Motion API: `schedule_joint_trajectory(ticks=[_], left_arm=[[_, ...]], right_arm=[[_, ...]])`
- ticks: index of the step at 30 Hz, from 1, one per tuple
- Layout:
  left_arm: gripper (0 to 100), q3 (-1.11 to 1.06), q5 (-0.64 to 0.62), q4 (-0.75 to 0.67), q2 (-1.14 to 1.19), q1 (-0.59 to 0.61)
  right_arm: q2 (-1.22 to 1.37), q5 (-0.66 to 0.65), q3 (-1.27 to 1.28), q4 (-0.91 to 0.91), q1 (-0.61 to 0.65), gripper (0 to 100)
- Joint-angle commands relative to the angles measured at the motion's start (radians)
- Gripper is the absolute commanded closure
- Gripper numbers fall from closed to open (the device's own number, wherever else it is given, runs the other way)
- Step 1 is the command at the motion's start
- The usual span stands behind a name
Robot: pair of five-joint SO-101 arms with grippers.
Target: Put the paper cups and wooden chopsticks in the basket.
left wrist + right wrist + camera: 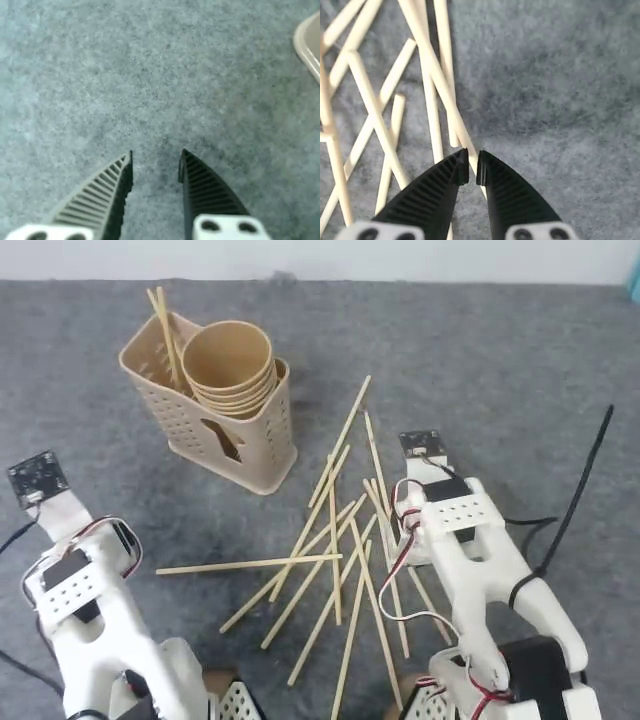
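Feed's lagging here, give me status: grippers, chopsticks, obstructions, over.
Left gripper open over bare grey carpet. Right gripper shut on one pale wooden chopstick, neighbouring sticks crossing it. Brown paper cups stacked in the beige perforated basket.

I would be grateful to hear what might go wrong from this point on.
1. The right gripper pinches one chopstick that lies crossed with others in the pile; lifting it may drag or flick its neighbours.
2. A long stick held at one spot may pivot or slip on the way to the basket.
3. The stacked paper cups fill much of the basket, leaving a narrow gap.
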State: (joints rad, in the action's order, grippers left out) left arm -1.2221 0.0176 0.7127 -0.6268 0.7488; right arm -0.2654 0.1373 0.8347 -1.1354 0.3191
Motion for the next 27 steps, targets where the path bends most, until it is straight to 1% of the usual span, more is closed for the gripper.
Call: schedule_joint_trajectory(ticks=[1, 9, 13, 23, 27], left_arm=[[86, 0.03, 0.014, 0.002, -0.011, 0.008], [85, 0.031, 0.012, -0.002, -0.011, 0.005], [85, 0.033, 0.011, -0.002, -0.009, -0.017], [85, 0.03, 0.012, 0.003, -0.009, 0.003], [85, 0.03, 0.012, 0.003, -0.009, 0.005]], right_arm=[[-0.05, -0.018, 0.002, 0.012, -0.015, 95.4], [-0.05, -0.021, 0.002, 0.012, -0.015, 95.4], [-0.05, -0.021, 0.002, 0.012, -0.015, 95.4], [-0.05, -0.021, -0.002, 0.033, -0.015, 95.4], [-0.048, -0.023, 0.006, 0.068, 0.03, 95.4]])
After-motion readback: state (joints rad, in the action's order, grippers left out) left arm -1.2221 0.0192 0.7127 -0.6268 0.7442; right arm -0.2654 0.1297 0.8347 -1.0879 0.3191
